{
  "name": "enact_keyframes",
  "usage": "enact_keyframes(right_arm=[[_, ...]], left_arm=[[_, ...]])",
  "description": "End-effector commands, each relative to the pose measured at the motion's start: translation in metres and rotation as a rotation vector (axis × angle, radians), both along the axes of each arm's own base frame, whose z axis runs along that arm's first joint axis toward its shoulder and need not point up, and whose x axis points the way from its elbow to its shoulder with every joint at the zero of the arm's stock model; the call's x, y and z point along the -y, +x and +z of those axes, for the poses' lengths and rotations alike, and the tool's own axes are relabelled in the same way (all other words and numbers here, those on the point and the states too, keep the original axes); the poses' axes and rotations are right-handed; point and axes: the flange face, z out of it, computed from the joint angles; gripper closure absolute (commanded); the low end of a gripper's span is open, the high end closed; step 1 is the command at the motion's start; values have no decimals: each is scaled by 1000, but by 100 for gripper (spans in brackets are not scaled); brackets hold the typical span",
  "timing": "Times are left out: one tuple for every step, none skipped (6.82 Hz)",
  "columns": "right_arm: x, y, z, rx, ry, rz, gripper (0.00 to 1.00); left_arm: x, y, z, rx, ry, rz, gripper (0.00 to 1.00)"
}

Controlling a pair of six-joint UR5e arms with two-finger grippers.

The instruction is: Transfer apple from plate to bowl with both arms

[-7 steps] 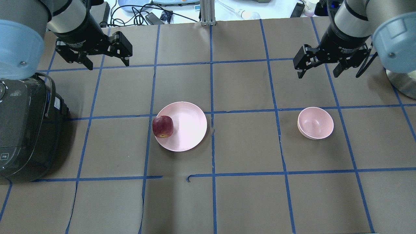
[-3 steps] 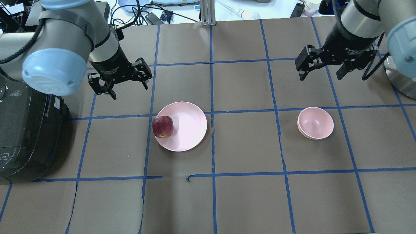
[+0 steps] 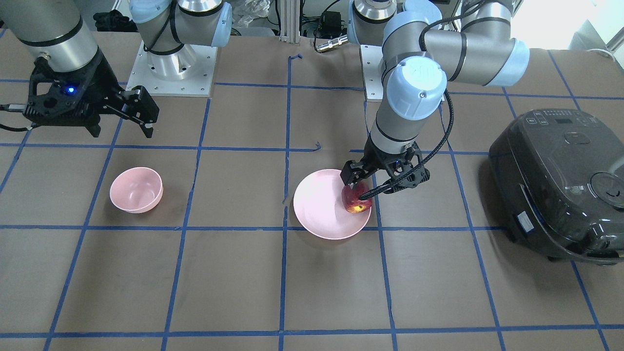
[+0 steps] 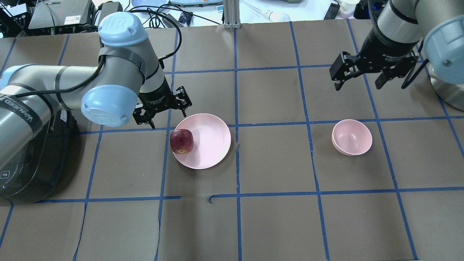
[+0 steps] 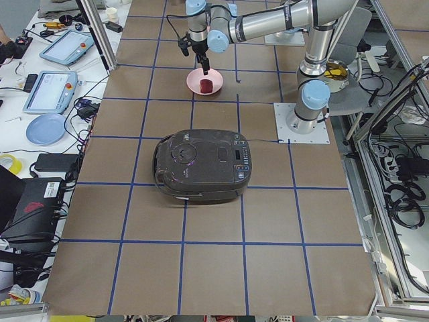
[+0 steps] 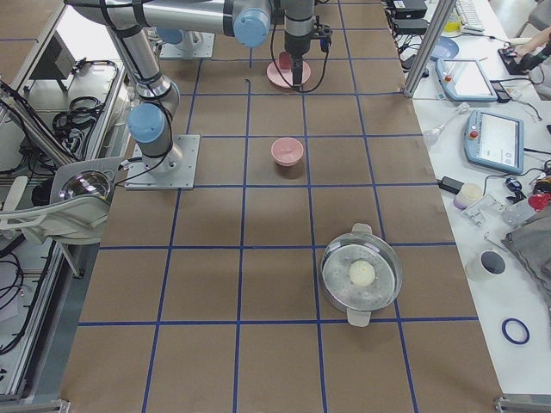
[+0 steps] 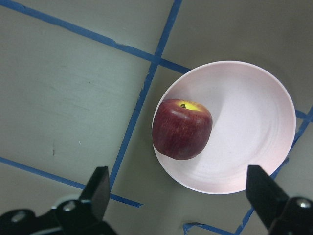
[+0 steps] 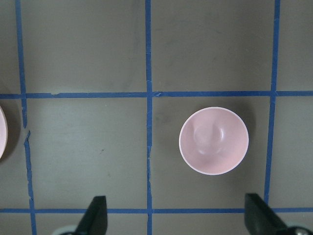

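The dark red apple point(image 4: 181, 141) lies on the left edge of the wide pink plate point(image 4: 210, 145); it also shows in the left wrist view point(image 7: 182, 129) and the front view point(image 3: 356, 201). My left gripper point(image 4: 164, 110) is open and empty, just behind the plate's left side and above the table. The small pink bowl point(image 4: 352, 137) stands empty to the right; it shows in the right wrist view point(image 8: 213, 141). My right gripper point(image 4: 359, 78) is open and empty, high behind the bowl.
A black rice cooker point(image 4: 25, 159) stands at the left edge of the table, close to my left arm. A steel pot point(image 6: 362, 275) with a pale ball in it stands at the right end. Blue tape lines grid the brown table.
My left arm has swung right and forward, from the far left corner to just behind the plate. My right gripper has barely moved. The apple, plate and bowl have not moved.
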Motion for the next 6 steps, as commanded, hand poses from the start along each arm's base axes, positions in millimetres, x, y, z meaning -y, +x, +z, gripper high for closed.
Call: enact_keyframes(right_arm=[[28,-57,-50,18,88,-100,0],[30,-76,-82,3,151,-127,0],[30,-117,-106,-78,161,-181,0],[25,-135,-159,-60,217,-214,0],[25,-138,-187,-60,150,-203,0],[14,-132,-215,-37,142,-162,0]], left_arm=[[-6,-9,-60,-2,26,-98,0],[-6,-10,-71,2,48,-204,0],[-2,-11,-80,-3,39,-222,0],[-1,-12,-92,-7,52,-225,0],[-4,-16,-95,1,59,-234,20],[-5,-18,-94,2,56,-242,48]])
